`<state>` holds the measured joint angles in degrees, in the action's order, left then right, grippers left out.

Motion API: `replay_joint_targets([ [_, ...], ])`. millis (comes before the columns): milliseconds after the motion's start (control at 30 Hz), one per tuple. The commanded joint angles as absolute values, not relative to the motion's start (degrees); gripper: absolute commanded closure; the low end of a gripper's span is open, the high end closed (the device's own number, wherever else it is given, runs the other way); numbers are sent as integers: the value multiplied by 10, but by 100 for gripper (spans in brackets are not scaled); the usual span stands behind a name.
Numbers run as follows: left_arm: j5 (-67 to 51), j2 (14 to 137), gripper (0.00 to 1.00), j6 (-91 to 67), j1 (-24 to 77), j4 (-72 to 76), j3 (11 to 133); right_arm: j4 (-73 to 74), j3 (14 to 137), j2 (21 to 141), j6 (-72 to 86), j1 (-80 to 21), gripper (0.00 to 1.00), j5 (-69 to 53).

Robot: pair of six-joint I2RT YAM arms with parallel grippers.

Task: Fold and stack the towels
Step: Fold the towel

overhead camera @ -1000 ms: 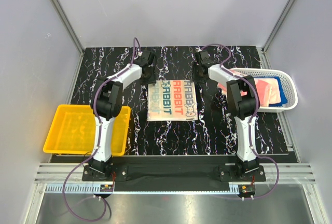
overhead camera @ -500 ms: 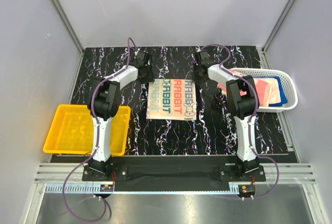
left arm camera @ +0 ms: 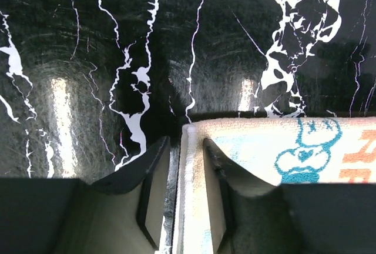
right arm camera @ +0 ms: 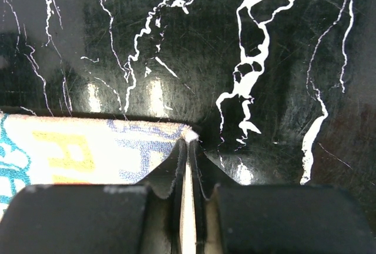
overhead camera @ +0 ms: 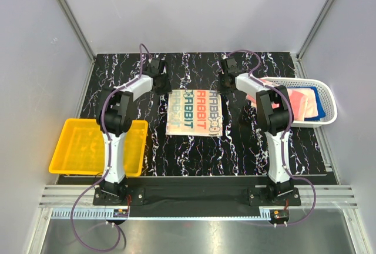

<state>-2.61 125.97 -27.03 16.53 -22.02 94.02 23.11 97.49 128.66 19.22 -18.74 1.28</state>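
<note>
Clamped shut, at the right end effector [right arm camera: 188, 163], on the far right corner of the beige cloth towel with big teal and orange letters [right arm camera: 88, 148]. Pinched there, most likely, to lift that corner.

Spread apart at the left end effector [left arm camera: 185, 195], with the far left edge of the same towel standing between the two black fingers [left arm camera: 154, 189] but not squeezed yet. Probably lined up like this to grab both far corners together and pull the far half over the near half.

Lying flat and open in the middle of the shiny black bench with white veins [overhead camera: 247, 148], between the two arms. Not folded yet, by the look of it.

More work waiting: pink and blue towels [overhead camera: 302, 104] piled in the white mesh basket [overhead camera: 329, 119] on the right. Over on the left, a yellow plastic bin [overhead camera: 70, 163].
</note>
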Motion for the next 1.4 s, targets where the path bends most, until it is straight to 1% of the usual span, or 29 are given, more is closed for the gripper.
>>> replay_joint_targets([
  [0, -37, 1277, 68, -272, 162, -219, 961, 231, 988, 1297, 178, -186, 91, 3],
  [100, -40, 1281, 70, -273, 162, -215, 960, 229, 986, 1296, 177, -186, 93, 1],
  [200, -49, 1283, 78, -276, 162, -207, 958, 224, 984, 1292, 177, -186, 94, -3],
  [233, -51, 1281, 86, -277, 163, -196, 955, 223, 984, 1290, 178, -186, 94, -19],
  [267, -55, 1277, 89, -281, 162, -186, 950, 222, 983, 1288, 176, -186, 95, -23],
  [367, -66, 1258, 96, -292, 162, -140, 919, 207, 968, 1267, 178, -186, 95, -25],
  [467, -65, 1239, 100, -296, 162, -111, 902, 200, 966, 1255, 173, -186, 98, -18],
  [633, -52, 1199, 100, -308, 161, -69, 864, 177, 947, 1227, 178, -182, 100, -10],
  [767, -53, 1150, 100, -316, 161, -37, 833, 149, 910, 1175, 185, -180, 100, -4],
  [967, -69, 1099, 100, -319, 162, -33, 810, 127, 856, 1101, 203, -180, 100, -5],
  [1133, -83, 1045, 100, -335, 163, -1, 729, 108, 796, 1055, 222, -181, 100, -23],
  [1367, -88, 973, 100, -364, 170, 53, 601, 76, 666, 977, 250, -200, 100, -47],
])
